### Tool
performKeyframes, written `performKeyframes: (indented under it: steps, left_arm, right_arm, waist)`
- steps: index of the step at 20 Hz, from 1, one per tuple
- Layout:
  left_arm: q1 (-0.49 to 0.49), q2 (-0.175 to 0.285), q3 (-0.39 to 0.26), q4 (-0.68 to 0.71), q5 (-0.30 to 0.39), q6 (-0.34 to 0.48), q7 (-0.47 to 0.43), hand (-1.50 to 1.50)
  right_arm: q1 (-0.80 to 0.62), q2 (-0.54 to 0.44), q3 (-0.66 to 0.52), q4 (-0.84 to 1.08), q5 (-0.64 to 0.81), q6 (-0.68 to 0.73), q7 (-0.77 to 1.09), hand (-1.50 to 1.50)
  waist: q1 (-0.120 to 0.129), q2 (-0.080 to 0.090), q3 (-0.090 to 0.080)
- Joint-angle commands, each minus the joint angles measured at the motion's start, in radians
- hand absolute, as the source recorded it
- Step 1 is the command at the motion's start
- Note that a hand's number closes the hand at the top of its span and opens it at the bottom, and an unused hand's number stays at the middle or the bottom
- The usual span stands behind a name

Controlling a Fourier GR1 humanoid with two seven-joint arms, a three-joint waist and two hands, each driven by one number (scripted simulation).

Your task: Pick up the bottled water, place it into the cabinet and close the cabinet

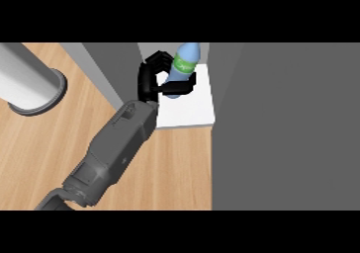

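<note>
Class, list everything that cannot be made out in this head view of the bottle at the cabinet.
1. Bottled water: lower part hidden by the left hand curled round it, so contact with the white shelf is unclear.
2. Right hand: outside the view.
3. Grey cylinder: cut off by the left edge.
4. Large grey panel at right: door or wall, cannot tell.

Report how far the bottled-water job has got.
Done: the bottled water is picked up, the left hand holding it with fingers curled round it. In hand: the bottle is over the white shelf inside the open cabinet; whether it stands on the shelf I cannot tell. Left: let go, draw the arm out and close the cabinet.
</note>
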Motion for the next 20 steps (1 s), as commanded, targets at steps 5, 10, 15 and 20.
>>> performKeyframes:
  steps: [5,10,15,20]
  left_arm:
    - [-0.118,0.000,0.025,0.192,-0.023,0.025,-0.067,-1.50]
    - [-0.169,0.000,0.023,0.261,-0.041,0.033,-0.060,-1.50]
    - [-0.184,0.009,0.073,0.300,-0.019,0.019,-0.086,-1.50]
    - [-0.195,0.000,0.068,0.296,-0.034,-0.026,-0.146,-1.50]
  right_arm:
    - [0.028,0.021,0.035,-0.140,-0.054,-0.024,0.045,-1.50]
    - [-0.031,0.019,0.018,-0.059,-0.012,-0.003,0.021,-1.50]
    - [-0.024,-0.007,-0.020,-0.041,-0.056,0.023,0.017,-1.50]
    - [0.007,0.002,-0.024,-0.085,-0.069,0.018,0.021,-1.50]
  waist:
    - [-0.020,0.008,-0.001]
    - [-0.008,0.008,0.001]
    - [-0.014,0.011,0.000]
    - [-0.020,0.009,0.000]
